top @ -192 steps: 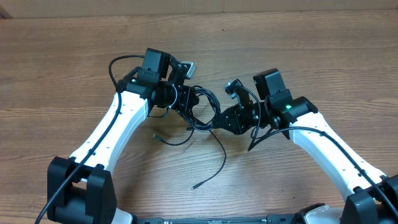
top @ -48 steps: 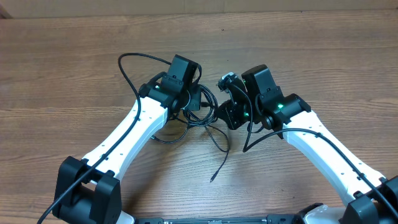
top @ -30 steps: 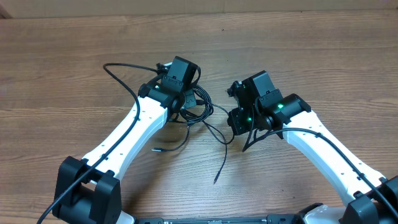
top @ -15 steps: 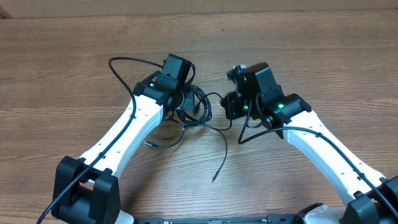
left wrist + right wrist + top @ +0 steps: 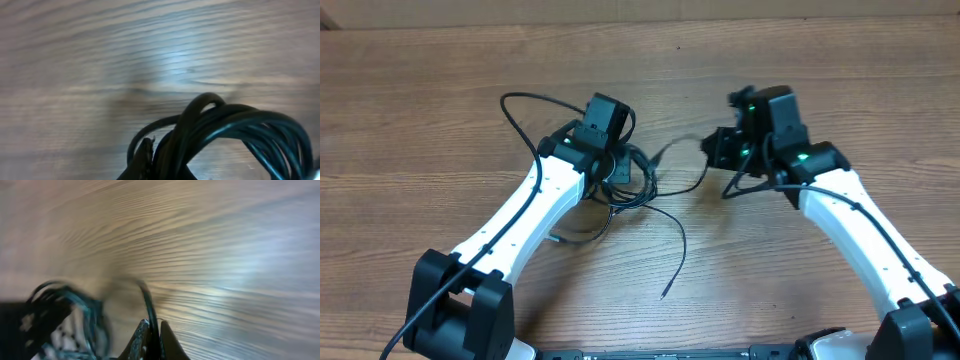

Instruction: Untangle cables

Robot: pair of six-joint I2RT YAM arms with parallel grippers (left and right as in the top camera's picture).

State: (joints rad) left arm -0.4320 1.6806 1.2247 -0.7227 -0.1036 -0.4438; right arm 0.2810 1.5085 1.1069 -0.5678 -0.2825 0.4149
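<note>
Under L end effector (image 5: 617,168): cables (image 5: 642,178) bunched, clamped in it; R end effector (image 5: 713,150) pinches one strand.

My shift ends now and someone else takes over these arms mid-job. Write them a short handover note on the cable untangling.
Left gripper: shut on the cable bundle.
Right gripper: fingers shut on a single strand that runs from the bundle across to it.
Cables: the bundle is a tight coil at the left gripper; loose ends trail over the table toward the arm bases.
Done: one strand partly drawn out between the arms.
Left: the coil is not yet undone; the cords need separating and laying apart.
</note>
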